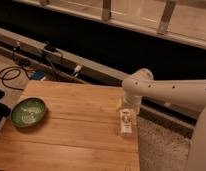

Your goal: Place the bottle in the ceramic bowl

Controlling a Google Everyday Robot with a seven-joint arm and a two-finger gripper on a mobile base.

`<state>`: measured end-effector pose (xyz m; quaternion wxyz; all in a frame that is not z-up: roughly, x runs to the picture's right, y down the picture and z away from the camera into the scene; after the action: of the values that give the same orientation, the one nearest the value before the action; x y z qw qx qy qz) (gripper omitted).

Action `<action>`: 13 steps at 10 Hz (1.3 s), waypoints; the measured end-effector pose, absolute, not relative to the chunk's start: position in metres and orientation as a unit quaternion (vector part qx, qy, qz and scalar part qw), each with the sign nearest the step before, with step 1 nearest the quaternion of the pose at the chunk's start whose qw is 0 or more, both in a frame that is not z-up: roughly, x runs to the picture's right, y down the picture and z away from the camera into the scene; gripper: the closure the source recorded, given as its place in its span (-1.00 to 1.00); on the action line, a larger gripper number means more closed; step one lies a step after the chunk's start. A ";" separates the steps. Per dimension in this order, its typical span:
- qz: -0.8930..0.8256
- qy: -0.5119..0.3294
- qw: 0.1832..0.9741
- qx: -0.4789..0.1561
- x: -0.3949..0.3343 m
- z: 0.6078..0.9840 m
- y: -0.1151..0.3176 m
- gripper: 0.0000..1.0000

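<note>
Bottle [126,122] at the right edge of the table [81,142]; hand [127,104] at its far end, grip state indeterminable; ceramic bowl [28,111] near the left edge.

One bowl [28,111] sits at middle left of the frame and one bottle [126,122] lies right of centre, both on one tabletop [71,137]. One pincer [126,103] is just above the bottle.

The wooden table [76,137] is built of long planks running left to right. The bowl [28,111] sits on it at the left edge, about midway along. The bottle [126,122] lies near the right edge, well apart from the bowl. The gripper [123,104] hangs at the bottle's far end.
</note>
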<state>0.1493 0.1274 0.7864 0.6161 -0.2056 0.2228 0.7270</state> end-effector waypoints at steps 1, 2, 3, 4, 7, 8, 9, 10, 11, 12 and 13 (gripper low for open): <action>0.726 0.228 0.614 -0.212 0.146 0.790 0.131 -0.30; 0.728 0.232 0.606 -0.220 0.143 0.794 0.136 -0.30; 0.731 0.235 0.600 -0.224 0.144 0.794 0.139 -0.30; 0.735 0.237 0.594 -0.227 0.144 0.795 0.142 -0.30; 0.733 0.245 0.586 -0.243 0.136 0.802 0.152 -0.30; 0.729 0.250 0.586 -0.250 0.132 0.806 0.158 -0.30; 0.725 0.255 0.586 -0.257 0.129 0.810 0.164 -0.30; 0.723 0.261 0.585 -0.260 0.128 0.813 0.169 -0.30; 0.719 0.269 0.583 -0.266 0.128 0.817 0.177 -0.30; 0.715 0.277 0.583 -0.270 0.129 0.822 0.184 -0.30; 0.710 0.284 0.584 -0.273 0.128 0.826 0.190 -0.30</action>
<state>0.1277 0.1895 0.8255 0.5836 -0.2734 0.2841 0.7099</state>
